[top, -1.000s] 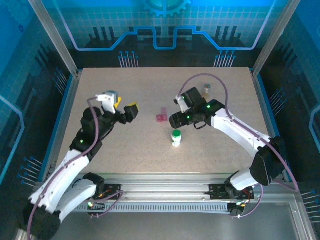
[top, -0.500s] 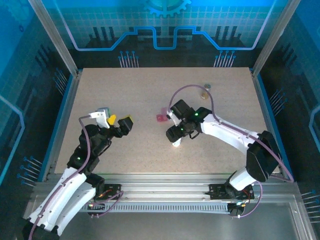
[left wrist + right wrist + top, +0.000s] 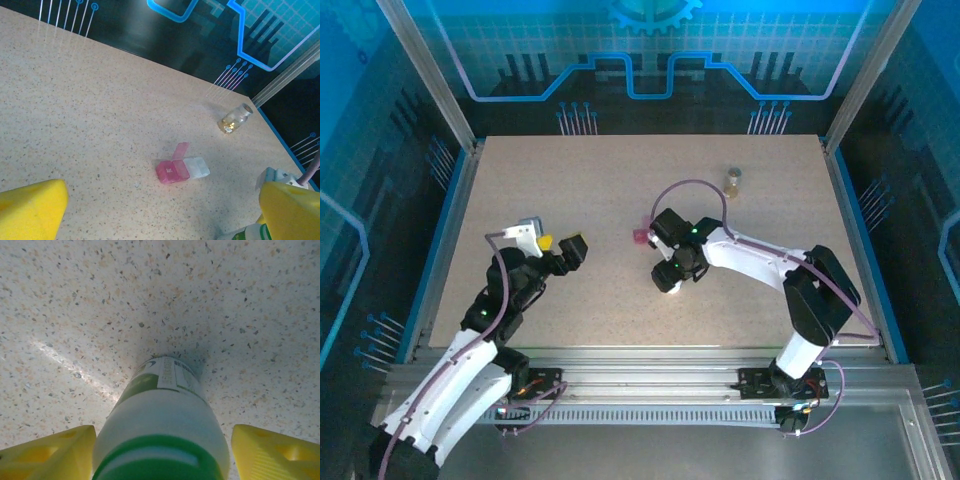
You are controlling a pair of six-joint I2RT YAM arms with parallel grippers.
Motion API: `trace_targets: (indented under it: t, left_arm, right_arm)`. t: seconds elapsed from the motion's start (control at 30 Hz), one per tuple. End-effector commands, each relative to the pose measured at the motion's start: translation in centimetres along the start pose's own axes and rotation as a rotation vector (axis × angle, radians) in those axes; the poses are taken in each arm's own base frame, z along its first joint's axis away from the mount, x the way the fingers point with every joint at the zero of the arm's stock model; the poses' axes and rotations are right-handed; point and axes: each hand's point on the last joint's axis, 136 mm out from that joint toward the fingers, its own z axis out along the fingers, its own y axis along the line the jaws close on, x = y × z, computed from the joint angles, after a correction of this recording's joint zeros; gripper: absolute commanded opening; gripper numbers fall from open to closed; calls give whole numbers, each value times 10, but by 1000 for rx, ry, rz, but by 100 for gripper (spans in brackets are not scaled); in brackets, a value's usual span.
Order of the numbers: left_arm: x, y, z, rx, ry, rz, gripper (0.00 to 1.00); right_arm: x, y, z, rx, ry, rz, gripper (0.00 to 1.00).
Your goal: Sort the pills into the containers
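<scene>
White bottle (image 3: 162,425) is seen standing upright on the speckled table (image 3: 580,180), near the middle and just nearer the arm bases than the pill box (image 3: 181,170).

- Right gripper (image 3: 162,455) is lowered over the bottle with its jaws apart, one yellow finger (image 3: 47,455) on each side of the green cap (image 3: 160,467). A sliver of table is seen between the bottle and the far finger. Contact on the other side cannot be told. No clamp is judged to be made yet.
- Left gripper (image 3: 162,205) is held wide apart and empty, above bare table to the left.

Handling: the bottle is judged to be light, stiff plastic with a smooth, rather slippery wall. It is tall for its base, so it is easily tipped by a one-sided push. The shoulder or upper body, just below the cap, is judged the best hold, with the pads squared across the round.

Containers:
- The bottle is capped, and its contents are hidden.
- The pill box has a pink half and a clear half, with the pink lid flipped up. What lies inside is too small to tell.
- The amber vial (image 3: 233,120) is set well apart, toward the far right of the table. Something yellowish is seen through the glass, but pills cannot be confirmed.
</scene>
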Motion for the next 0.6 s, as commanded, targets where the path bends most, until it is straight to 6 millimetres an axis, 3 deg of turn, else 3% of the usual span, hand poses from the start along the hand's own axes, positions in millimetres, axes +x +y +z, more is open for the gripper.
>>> trace_targets:
  t: [0.0, 0.33, 0.57]
  left_arm:
    - [-4, 1, 1, 16, -28, -38, 99]
    - [0, 2, 6, 27, -13, -48, 99]
    - [2, -16, 10, 117, 18, -29, 93]
  right_arm:
    - [-5, 4, 2, -4, -13, -11, 70]
    - [-9, 6, 6, -24, -13, -25, 60]
    - [-17, 15, -14, -99, -60, -33, 56]
